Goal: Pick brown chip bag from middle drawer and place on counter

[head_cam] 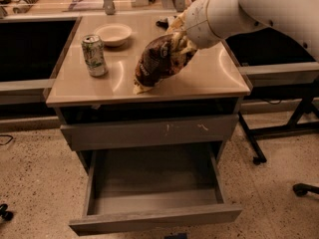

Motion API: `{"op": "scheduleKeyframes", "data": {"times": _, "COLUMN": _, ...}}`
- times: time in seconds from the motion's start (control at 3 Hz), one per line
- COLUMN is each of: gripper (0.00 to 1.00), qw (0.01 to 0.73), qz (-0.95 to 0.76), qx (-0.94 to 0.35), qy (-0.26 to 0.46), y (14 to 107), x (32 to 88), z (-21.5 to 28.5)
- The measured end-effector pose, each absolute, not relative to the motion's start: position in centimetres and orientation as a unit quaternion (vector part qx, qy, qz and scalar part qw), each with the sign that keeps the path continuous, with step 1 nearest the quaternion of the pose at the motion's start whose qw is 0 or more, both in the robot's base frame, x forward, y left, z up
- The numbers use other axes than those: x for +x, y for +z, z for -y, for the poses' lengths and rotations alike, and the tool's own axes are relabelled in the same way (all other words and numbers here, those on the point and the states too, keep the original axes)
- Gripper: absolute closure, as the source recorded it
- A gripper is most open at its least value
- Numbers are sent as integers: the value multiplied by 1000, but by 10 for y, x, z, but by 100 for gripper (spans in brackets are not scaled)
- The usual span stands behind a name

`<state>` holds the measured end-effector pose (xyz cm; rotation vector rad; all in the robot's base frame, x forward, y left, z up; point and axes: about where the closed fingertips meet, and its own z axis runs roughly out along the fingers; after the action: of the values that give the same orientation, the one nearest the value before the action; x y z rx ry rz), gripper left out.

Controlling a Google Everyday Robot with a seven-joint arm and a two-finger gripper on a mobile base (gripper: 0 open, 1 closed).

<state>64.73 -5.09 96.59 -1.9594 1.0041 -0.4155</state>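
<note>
Item: brown chip bag (158, 61), tilted above the counter (209, 78), centre of frame.
Gripper (178, 34), upper centre-right, is clamped on the bag's crumpled upper end. The bag slants down-left from it, its lower tip just above the counter, right of soda can (93, 55) and bowl (113, 34). Middle drawer (154, 218) stands open, lower frame.

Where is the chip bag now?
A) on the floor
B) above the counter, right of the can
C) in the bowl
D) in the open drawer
B: the chip bag is held above the counter, right of the can, with the gripper at its upper end.
</note>
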Motion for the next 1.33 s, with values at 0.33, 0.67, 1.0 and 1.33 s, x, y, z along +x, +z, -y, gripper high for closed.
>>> {"op": "scheduleKeyframes", "data": {"times": 0.33, "gripper": 100, "qw": 446, "qz": -398, "qx": -784, "qy": -165, "y": 950, "x": 679, "z": 46}}
{"op": "scheduleKeyframes", "data": {"times": 0.67, "gripper": 100, "qw": 442, "qz": -399, "qx": -788, "qy": -159, "y": 934, "x": 702, "z": 47}}
{"op": "scheduleKeyframes", "data": {"times": 1.0, "gripper": 100, "qw": 426, "qz": -405, "qx": -796, "qy": -147, "y": 919, "x": 715, "z": 51}}
{"op": "scheduleKeyframes", "data": {"times": 1.33, "gripper": 100, "qw": 399, "qz": -417, "qx": -807, "qy": -124, "y": 904, "x": 731, "z": 58}}
